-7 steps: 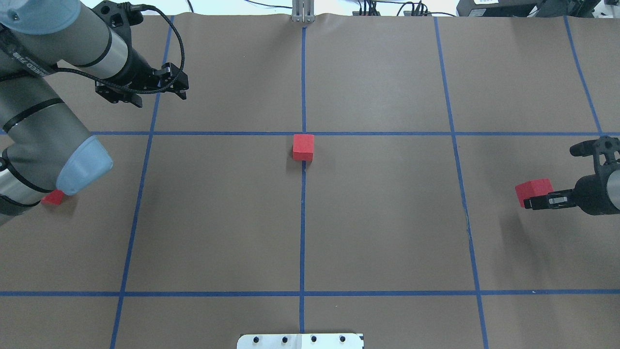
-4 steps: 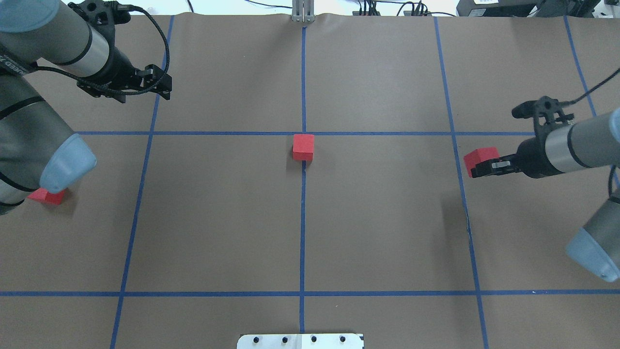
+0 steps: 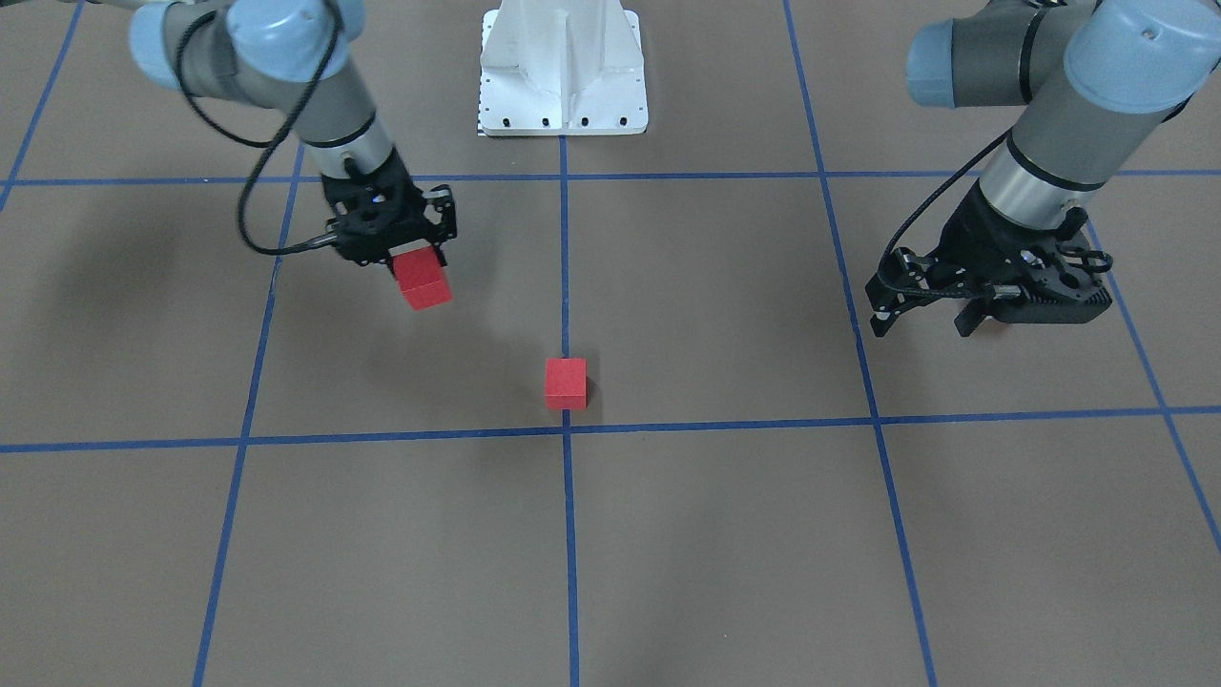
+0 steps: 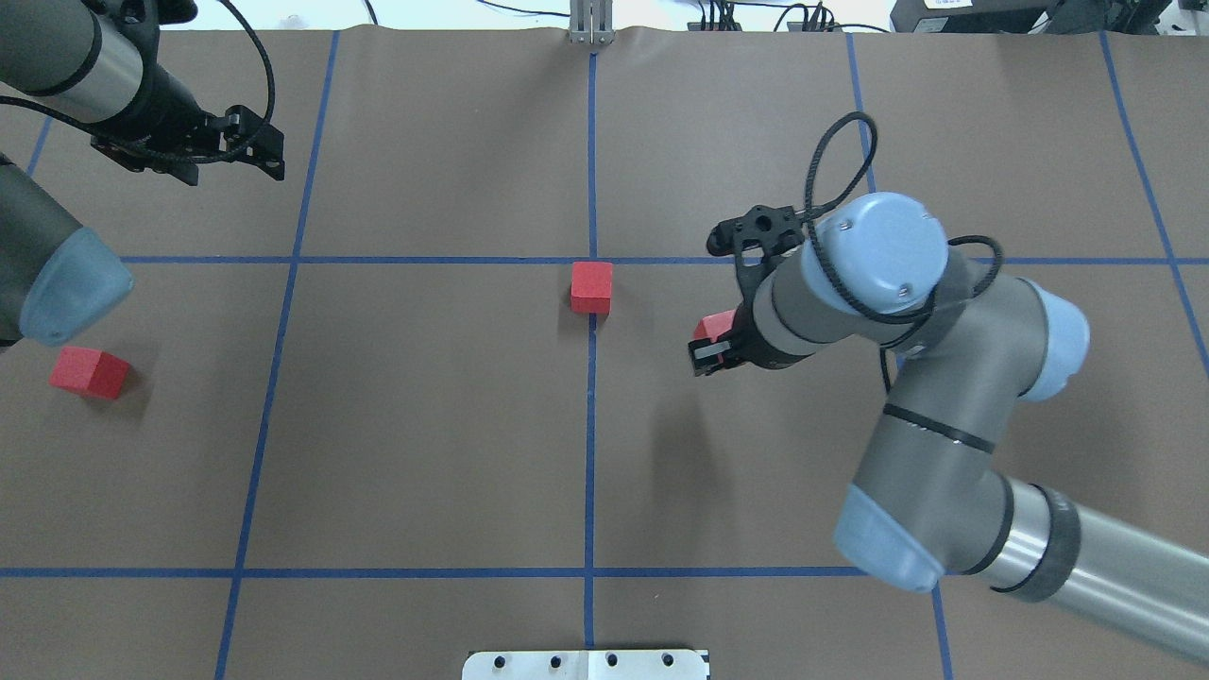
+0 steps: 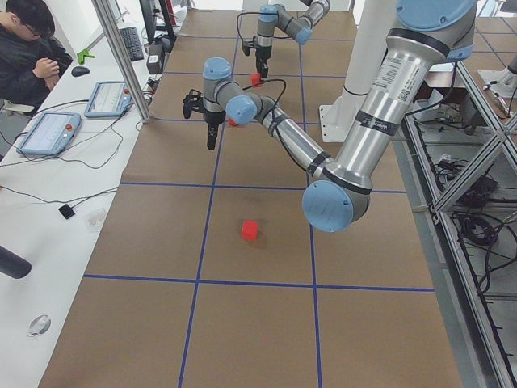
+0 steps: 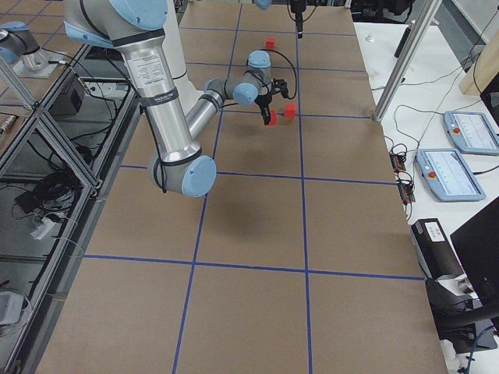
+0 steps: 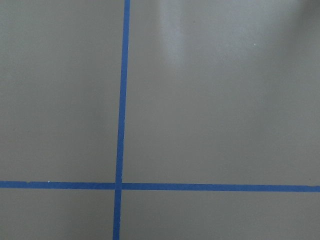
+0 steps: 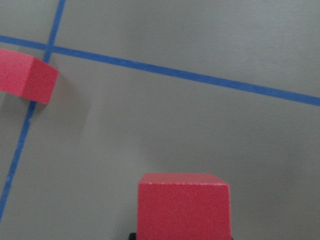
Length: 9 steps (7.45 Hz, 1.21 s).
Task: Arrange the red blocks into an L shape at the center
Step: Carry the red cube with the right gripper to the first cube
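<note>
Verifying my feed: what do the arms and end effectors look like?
Left arm and right arm: grey tubes, pale blue joint caps, silver wrist bands. Left end effector and right end effector: black, two-fingered, each with a looping black cable.

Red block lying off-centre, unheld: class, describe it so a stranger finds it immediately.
On the brown taped table, look to the robot's left side. This red block lies alone on bare paper; the second block sits by the centre crossing, the third block in the jaws of the right gripper.

Robotics lab, teach pendants (image 6: 454, 173) on a white bench (image 5: 24, 234), aluminium framing (image 5: 123, 63), loose cables (image 5: 477, 226), blue-taped brown table (image 4: 425, 425)
</note>
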### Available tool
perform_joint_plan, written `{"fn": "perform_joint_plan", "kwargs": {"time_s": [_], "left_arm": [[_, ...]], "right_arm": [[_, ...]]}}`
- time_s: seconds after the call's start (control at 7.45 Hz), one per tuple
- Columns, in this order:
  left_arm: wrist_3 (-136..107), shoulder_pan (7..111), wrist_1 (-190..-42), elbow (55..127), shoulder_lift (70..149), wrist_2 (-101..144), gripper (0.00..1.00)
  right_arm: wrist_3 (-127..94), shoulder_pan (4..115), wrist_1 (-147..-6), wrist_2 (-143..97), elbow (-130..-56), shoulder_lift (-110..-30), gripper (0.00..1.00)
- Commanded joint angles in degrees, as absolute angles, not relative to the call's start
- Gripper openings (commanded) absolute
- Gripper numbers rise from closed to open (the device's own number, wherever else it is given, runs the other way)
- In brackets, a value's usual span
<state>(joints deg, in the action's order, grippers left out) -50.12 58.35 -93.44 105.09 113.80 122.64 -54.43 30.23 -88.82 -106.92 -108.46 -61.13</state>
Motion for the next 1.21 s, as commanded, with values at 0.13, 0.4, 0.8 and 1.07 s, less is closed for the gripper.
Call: {"fn": "perform_joint_plan", "kwargs": {"time_s": [0.13,0.4,0.8,1.07], "left_arm": [[-42.8,59.9,-93.5,104.8,110.4,123.1,1.0],[-42.7,60.0,-93.5,104.9,109.7,123.1,1.0],[-43.0,59.9,-93.5,104.9,109.6,123.1,1.0],[-43.1,59.8,-93.5,104.9,109.7,123.0,1.0]], "right_arm": [[-63.6,23.9,-92.9,-104.8,-97.6,-47.2,0.0],[-69.2,23.6,-92.3,-103.1,-89.9,-42.4,0.0],[-72.2,23.7,-87.5,-99.5,-84.7,-41.6,0.0],[-72.1,24.5,-84.7,-97.0,-82.8,-41.7,0.0]]}}
